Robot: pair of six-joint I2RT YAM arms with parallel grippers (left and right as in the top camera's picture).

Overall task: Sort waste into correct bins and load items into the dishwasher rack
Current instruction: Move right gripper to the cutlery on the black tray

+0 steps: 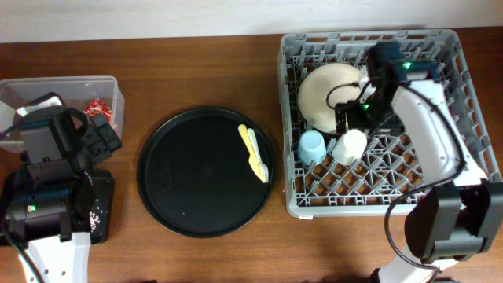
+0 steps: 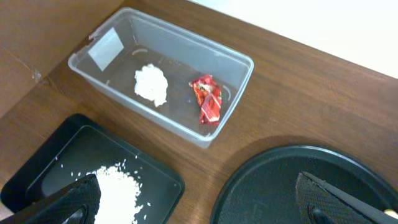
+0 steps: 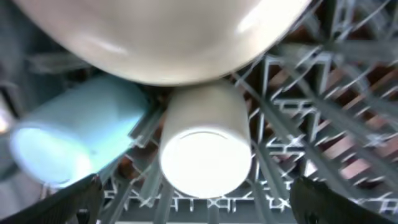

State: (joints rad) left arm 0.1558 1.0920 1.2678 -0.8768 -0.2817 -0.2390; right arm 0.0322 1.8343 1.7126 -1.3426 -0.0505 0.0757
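Observation:
The grey dishwasher rack point(image 1: 452, 102) holds a cream bowl-plate point(image 1: 330, 96), a light blue cup point(image 1: 312, 146) and a white cup point(image 1: 350, 145). My right gripper point(image 3: 208, 208) hangs open just above the white cup point(image 3: 205, 146), its fingers wide on either side and touching nothing. A pale yellow fork and spoon point(image 1: 253, 153) lie on the round black tray point(image 1: 189, 189). The clear box point(image 2: 233, 59) contains a white napkin point(image 2: 151, 84) and a red wrapper point(image 2: 207, 99). Rice point(image 2: 118, 185) lies in the shallow black tray point(image 2: 56, 165). My left gripper point(image 2: 199, 208) is open and holds nothing, above the front edge of the clear box.
The round black tray sits mid-table between the bins and the rack. Bare wooden table point(image 1: 196, 71) shows behind it. The rack's upright pegs point(image 3: 323, 124) stand close around the cups. My left arm point(image 1: 55, 157) covers part of the clear box and black tray from overhead.

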